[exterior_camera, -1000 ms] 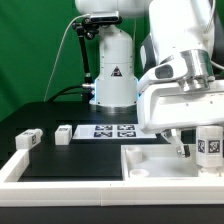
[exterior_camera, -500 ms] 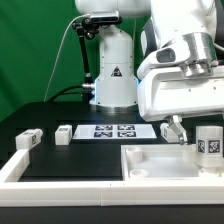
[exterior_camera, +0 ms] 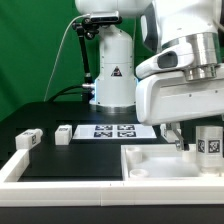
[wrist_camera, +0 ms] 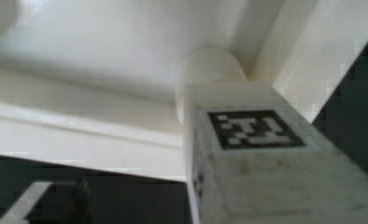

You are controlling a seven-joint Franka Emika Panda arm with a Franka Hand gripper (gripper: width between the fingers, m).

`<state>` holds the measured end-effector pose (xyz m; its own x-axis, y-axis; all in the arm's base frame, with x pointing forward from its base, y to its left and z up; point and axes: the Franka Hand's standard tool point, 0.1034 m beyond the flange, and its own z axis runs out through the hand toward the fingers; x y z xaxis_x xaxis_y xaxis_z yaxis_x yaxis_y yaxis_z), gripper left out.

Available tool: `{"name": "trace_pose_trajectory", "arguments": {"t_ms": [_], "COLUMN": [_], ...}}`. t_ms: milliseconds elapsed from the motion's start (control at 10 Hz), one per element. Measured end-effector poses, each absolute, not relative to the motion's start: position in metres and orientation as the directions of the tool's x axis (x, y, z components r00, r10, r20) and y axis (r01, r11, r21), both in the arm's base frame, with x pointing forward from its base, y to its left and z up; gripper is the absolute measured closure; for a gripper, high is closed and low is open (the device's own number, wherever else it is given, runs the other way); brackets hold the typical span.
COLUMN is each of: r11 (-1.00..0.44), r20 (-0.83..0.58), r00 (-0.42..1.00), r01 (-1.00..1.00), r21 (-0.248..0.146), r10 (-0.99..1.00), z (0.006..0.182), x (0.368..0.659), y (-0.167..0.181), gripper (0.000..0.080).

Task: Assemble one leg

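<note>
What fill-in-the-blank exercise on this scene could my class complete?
The leg beside the claw stands ___.
___ other legs lie at the exterior view's left of the marker board.
The backdrop behind the robot is ___.
Missing words: upright; two; green.
</note>
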<state>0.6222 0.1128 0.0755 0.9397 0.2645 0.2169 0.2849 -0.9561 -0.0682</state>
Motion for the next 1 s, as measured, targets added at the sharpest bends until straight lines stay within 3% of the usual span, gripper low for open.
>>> {"name": "trace_pose_trajectory", "arguments": {"t_ms": [400, 500, 600, 700, 800, 1000], "r11": [-0.956, -0.956, -0.956, -0.956, -0.957, -0.968], "r20": [0.204, 0.204, 0.204, 0.204, 0.204, 0.201], "r00": [0.943, 0.943, 0.943, 0.943, 0.944, 0.956], "r01": [0.284, 0.284, 0.284, 0.284, 0.279, 0.234], "r21": [-0.074, -0.074, -0.074, -0.074, -0.075, -0.086], "r10": [0.264, 0.264, 0.264, 0.264, 0.259, 0.213], "z": [0.0767, 0.0767, 0.0768, 0.0768, 0.0769, 0.077], "x": [0.6231, 0.623, 0.623, 0.6231, 0.6232, 0.6234], "y": [0.1167, 0.1168, 0.1168, 0.1168, 0.1166, 0.1164], "gripper": [0.0151, 0.0239, 0.0375, 0.0375, 0.051, 0.0509]}}
